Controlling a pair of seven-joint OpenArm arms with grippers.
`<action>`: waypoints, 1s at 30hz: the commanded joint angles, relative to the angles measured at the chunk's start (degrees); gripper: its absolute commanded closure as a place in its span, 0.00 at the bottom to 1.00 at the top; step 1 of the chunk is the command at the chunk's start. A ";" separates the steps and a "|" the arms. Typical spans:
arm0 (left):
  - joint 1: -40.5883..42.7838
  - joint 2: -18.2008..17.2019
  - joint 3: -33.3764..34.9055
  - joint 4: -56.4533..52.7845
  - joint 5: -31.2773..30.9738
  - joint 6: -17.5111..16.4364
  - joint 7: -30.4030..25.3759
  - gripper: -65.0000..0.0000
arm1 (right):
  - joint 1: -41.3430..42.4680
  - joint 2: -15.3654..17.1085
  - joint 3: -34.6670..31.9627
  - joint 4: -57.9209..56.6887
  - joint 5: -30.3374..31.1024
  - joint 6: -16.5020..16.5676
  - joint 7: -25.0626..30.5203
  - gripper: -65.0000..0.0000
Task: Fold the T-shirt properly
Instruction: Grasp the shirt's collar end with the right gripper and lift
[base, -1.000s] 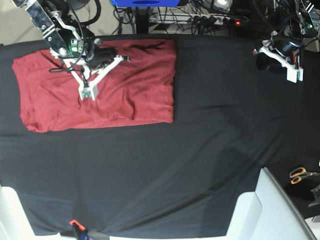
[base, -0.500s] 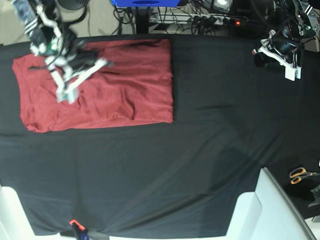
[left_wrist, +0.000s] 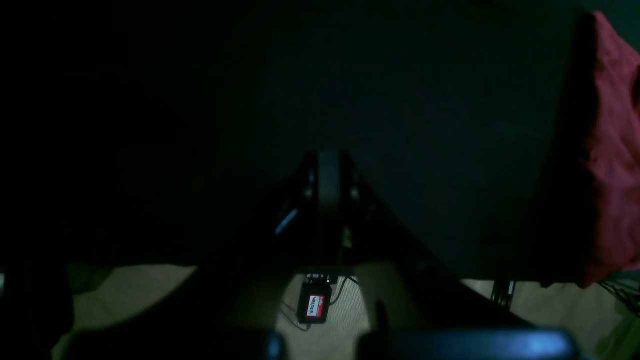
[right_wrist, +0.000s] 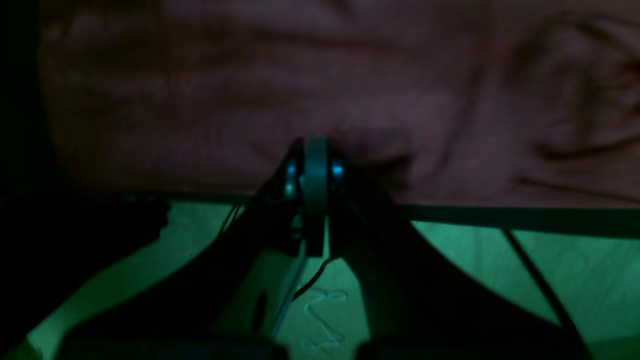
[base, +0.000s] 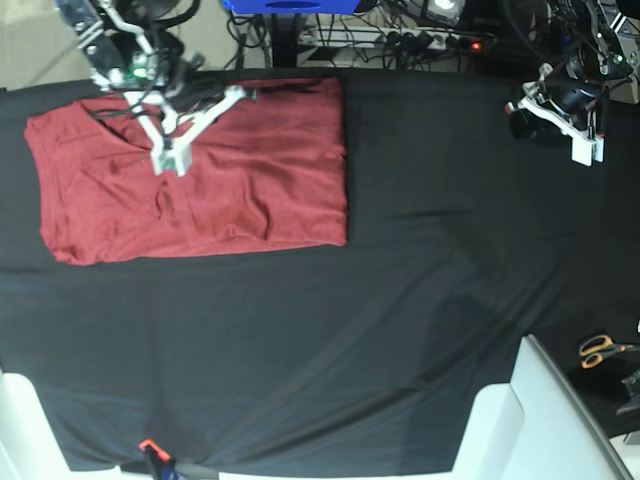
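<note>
black-clothed table (base: 330, 340), red T-shirt (base: 250, 180), scissors (base: 603, 349)

Left wrist view, very dim. The left gripper (left_wrist: 327, 175), dark with a pale central strip, is showing its jaws pressed together, gripping nothing. A black cloth sheet (left_wrist: 410, 100) is filling most of the frame behind it. A dusty brick-red soft knit shirt (left_wrist: 612, 150) is lying along the right edge, wrinkled. Beneath, a pale floor (left_wrist: 340, 330) is showing, with a small black box bearing a red-and-white label (left_wrist: 314, 306) and thin cables attached.
</note>
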 joint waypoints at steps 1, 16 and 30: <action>0.07 -0.67 -0.31 0.80 -0.92 -0.32 -0.72 1.00 | 0.42 0.10 -0.03 -0.81 -0.24 -0.18 1.35 1.00; -0.02 -0.76 -0.31 0.80 -0.92 -0.32 -0.81 1.00 | 3.06 -2.09 -10.85 5.96 -0.32 -0.18 -2.34 1.00; 0.24 -1.47 -0.31 0.80 -0.92 -0.32 -0.89 1.00 | 11.76 -4.20 -18.50 -2.66 0.03 -0.18 -2.43 1.00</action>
